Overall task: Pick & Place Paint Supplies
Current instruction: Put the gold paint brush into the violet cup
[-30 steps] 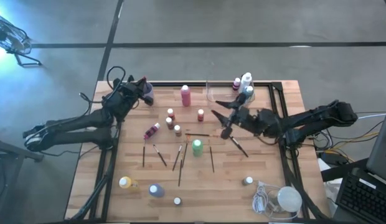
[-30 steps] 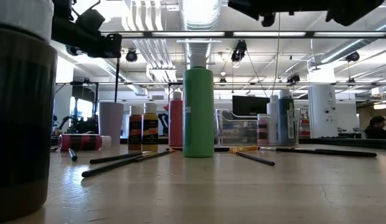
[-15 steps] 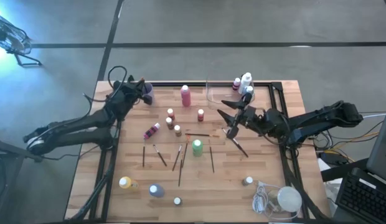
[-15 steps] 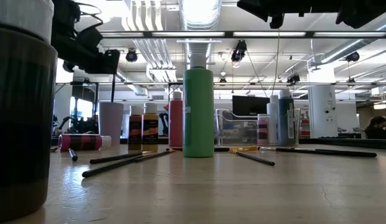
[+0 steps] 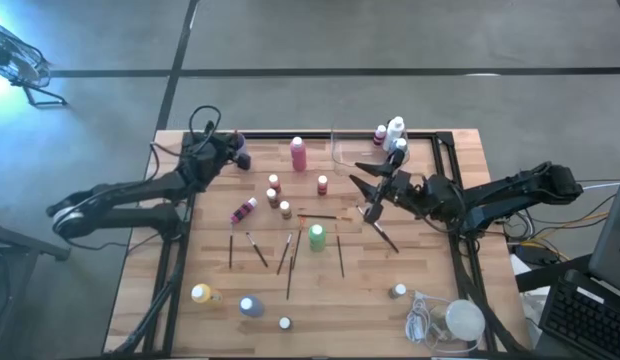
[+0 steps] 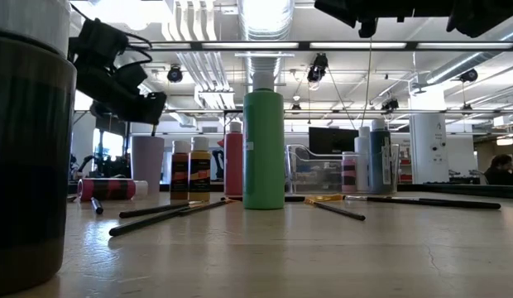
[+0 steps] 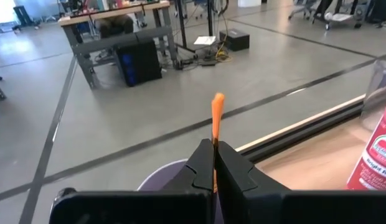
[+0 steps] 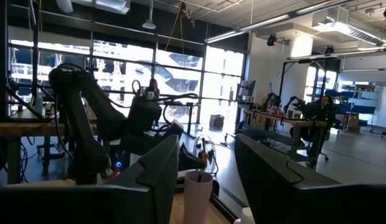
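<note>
Beyond the dark bottle nearest the low camera, a green bottle (image 6: 264, 149) stands among loose paintbrushes (image 5: 289, 262) mid-worktop (image 5: 460, 160). Above them hangs the right pincer (image 5: 363, 196), fingers apart, empty. Farther back, the left pincer (image 7: 214, 163) is clamped on an orange-tipped paintbrush (image 7: 217, 113) above the purple cup (image 6: 146, 159).

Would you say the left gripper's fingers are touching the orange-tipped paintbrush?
Touching. In the left wrist view the left gripper has its fingers pressed together on the thin orange-tipped paintbrush, which sticks out from between them above the purple cup.
</note>
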